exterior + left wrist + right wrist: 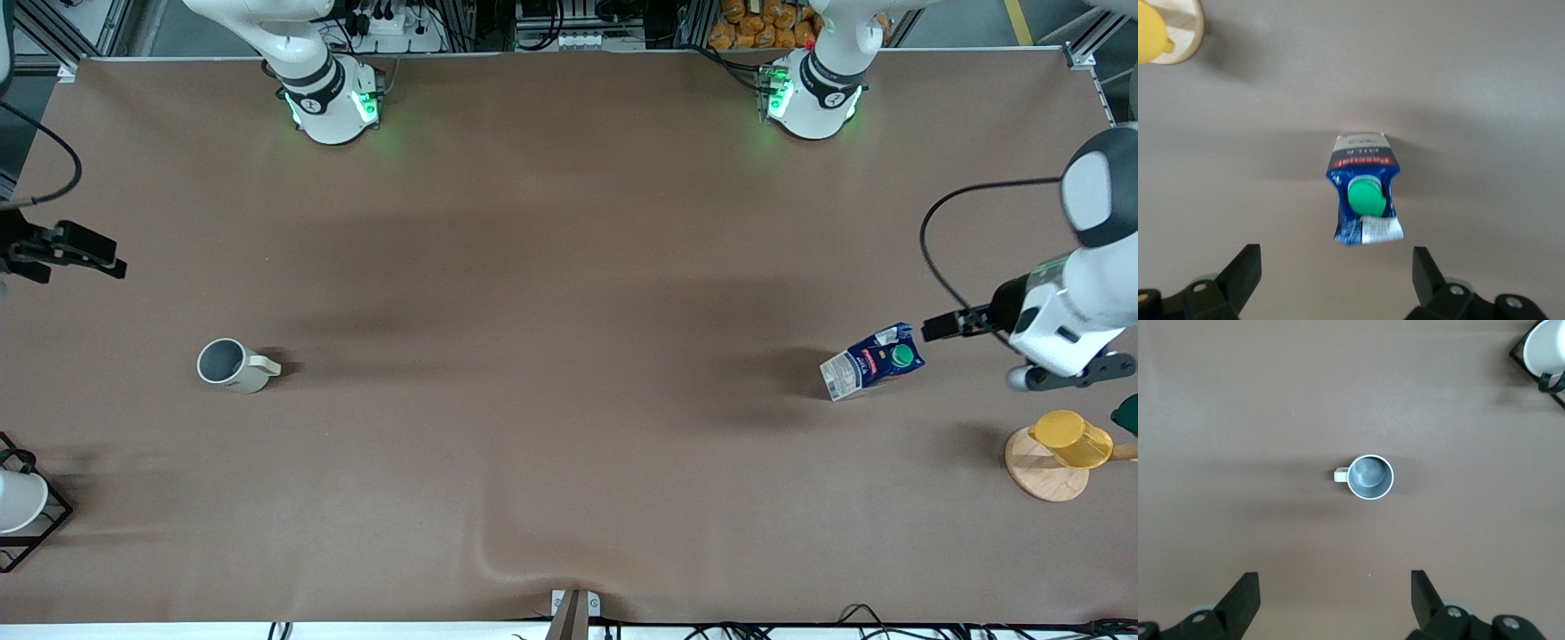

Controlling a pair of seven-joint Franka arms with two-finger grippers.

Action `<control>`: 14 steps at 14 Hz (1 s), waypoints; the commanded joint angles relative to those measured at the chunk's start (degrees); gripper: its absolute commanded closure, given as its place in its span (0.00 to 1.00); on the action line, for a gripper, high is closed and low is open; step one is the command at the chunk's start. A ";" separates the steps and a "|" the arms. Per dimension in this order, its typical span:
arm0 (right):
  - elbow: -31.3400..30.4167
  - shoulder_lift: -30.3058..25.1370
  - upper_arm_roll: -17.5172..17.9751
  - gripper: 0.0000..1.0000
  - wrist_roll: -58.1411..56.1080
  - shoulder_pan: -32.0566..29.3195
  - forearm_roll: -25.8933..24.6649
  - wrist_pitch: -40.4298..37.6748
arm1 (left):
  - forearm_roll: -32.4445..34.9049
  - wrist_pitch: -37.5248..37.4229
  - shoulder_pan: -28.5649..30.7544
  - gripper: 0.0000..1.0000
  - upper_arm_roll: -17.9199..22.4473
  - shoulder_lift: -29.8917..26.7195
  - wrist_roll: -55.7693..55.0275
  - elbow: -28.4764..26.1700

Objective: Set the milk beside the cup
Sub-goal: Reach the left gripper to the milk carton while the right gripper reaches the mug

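Observation:
The milk (873, 362), a dark blue and white carton with a green cap and red label, stands on the brown table toward the left arm's end. It also shows in the left wrist view (1365, 197). My left gripper (935, 326) hangs open and empty beside the milk, which lies ahead of its fingers; the left wrist view shows this gripper (1336, 253). The cup (233, 365), an off-white mug with a grey inside, stands toward the right arm's end, handle toward the milk. It shows in the right wrist view (1371, 477). My right gripper (114, 264) is open and empty, seen in its wrist view (1335, 577).
A yellow cup (1071, 438) hangs on a wooden mug tree near the left gripper, nearer the front camera than the milk. A white cup in a black wire frame (18, 502) stands at the right arm's end. A fold in the table cover runs near the front edge.

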 commanded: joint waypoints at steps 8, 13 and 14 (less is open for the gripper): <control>0.17 7.25 0.41 0.00 -0.56 -2.48 -0.51 0.74 | -2.14 6.76 -0.24 0.00 -0.27 5.01 -4.24 -1.93; 0.17 12.98 0.50 0.00 -0.65 -3.00 -0.42 2.24 | -2.14 7.99 -0.41 0.00 -0.54 5.72 -6.18 -3.60; 0.00 13.07 0.50 0.00 -0.65 -3.01 -0.33 2.24 | -2.14 7.99 -0.41 0.00 -0.62 5.81 -6.18 -3.69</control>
